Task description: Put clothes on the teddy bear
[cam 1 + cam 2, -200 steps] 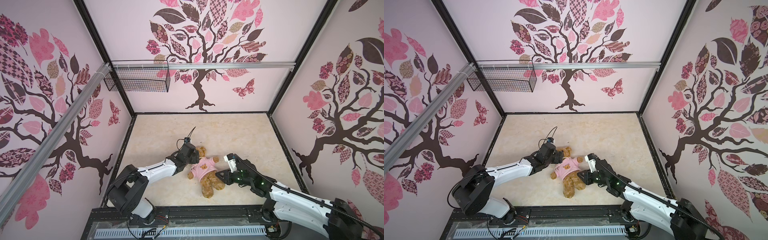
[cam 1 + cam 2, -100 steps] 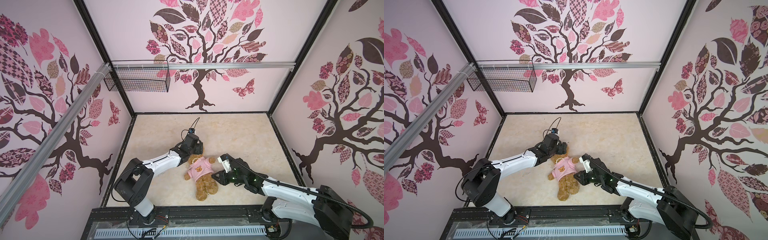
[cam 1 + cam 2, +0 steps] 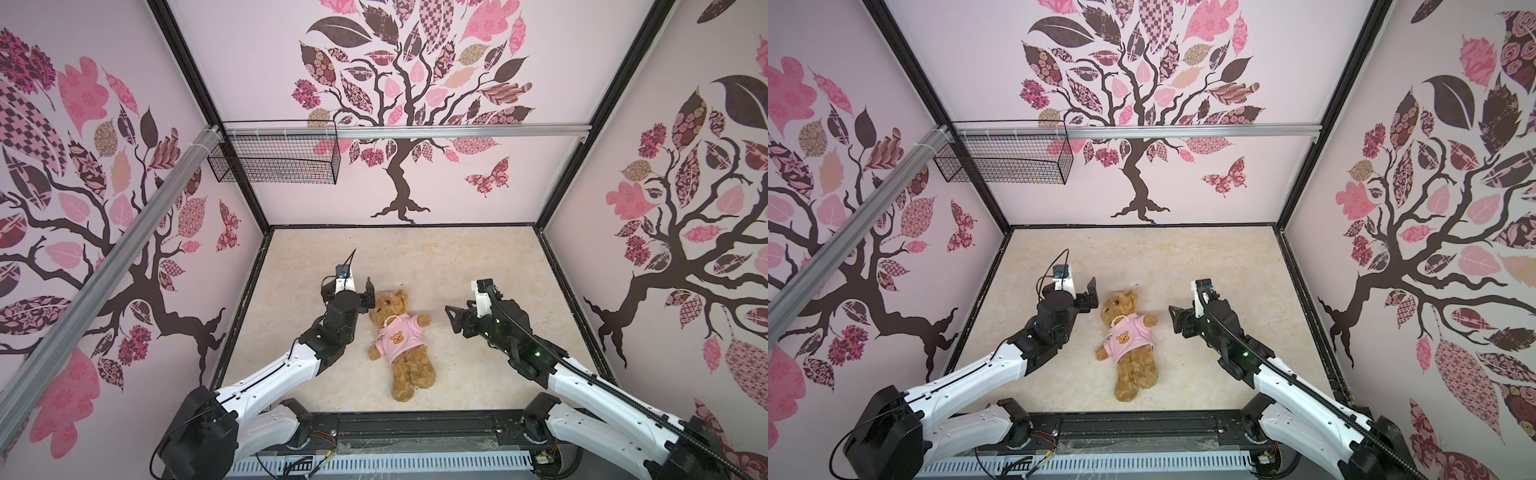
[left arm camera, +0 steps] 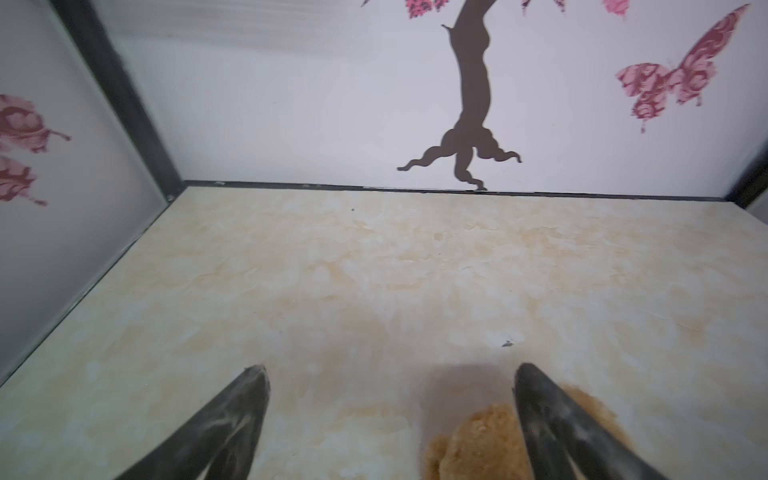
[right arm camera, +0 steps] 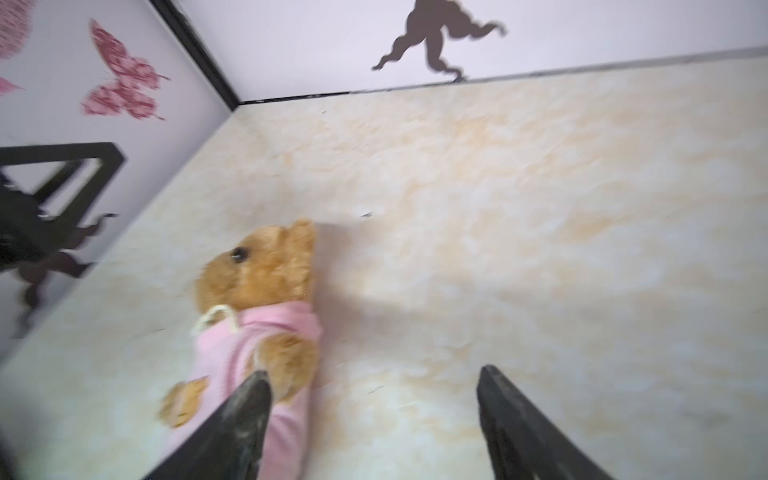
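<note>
In both top views your teddy bear [image 3: 409, 368] [image 3: 1136, 372] is lying face-up on the tabletop [image 3: 457, 257], wearing a pink shirt [image 3: 399, 337]. Left wrist view: your left pincer [image 4: 390, 374] is standing wide, empty, beside its head. Right wrist view: your right pincer [image 5: 372, 376] is standing wide, empty, by its arm.

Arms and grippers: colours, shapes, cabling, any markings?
The left arm and right arm have white link shells with black joint housings. A black ribbed cable runs along the right arm, which also shows small green status lights. The left gripper and right gripper each have two dark, tapered, scuffed fingers. No lettering is visible.
</note>
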Tool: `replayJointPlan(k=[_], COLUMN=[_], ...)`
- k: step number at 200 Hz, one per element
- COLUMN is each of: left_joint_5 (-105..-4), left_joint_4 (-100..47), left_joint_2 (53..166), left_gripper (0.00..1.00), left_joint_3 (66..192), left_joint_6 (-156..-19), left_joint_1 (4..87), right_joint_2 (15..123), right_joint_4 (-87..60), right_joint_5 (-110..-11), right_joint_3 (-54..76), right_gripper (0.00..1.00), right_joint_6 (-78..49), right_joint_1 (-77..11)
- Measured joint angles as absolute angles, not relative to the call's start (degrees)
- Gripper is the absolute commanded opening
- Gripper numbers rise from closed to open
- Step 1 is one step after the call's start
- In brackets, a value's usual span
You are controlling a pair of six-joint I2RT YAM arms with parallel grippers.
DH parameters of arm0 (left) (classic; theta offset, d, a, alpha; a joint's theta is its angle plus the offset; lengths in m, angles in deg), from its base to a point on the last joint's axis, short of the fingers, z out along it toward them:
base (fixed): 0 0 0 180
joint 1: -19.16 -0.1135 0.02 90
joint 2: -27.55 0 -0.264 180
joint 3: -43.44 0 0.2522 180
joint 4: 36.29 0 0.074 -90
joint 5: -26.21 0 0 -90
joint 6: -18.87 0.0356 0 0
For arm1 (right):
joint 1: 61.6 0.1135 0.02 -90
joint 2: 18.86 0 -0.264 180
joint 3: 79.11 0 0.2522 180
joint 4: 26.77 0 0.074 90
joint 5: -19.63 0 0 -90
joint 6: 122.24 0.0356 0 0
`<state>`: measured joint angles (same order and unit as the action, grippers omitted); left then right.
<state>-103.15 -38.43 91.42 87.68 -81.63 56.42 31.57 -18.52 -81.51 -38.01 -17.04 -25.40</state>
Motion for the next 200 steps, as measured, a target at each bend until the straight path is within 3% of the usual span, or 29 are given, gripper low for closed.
replayJointPlan(k=[39,85,150,200], left_joint_5=[-109.37,-109.81,-101.18,-91.08], left_joint_4=[-47.63,-53.31,-69.29,-74.32], left_joint_2=[93.35,95.4,112.73,115.03], left_gripper=[0.97,0.97,0.97,0.97], left_joint_3=[81.24,80.65,77.87,77.08], left_joint_6=[-75.4,-72.6,-66.5,-71.31], left_joint_1=[50.34,40.5,32.96,23.46], right_joint_2=[38.11,48.4,62.61,66.85], right_joint_4=[-28.05,-46.22,-61.93,-66.11], right_joint_5=[-96.41,-100.76,-95.63,-84.74], right_joint_3=[-42.08,-47.74,-48.16,-44.99], right_gripper=[1.0,1.0,0.99,0.99], right_joint_6=[-25.67,-31.22,-36.42,-34.94], right_joint_1=[-28.59,-41.57,-47.97,-54.18])
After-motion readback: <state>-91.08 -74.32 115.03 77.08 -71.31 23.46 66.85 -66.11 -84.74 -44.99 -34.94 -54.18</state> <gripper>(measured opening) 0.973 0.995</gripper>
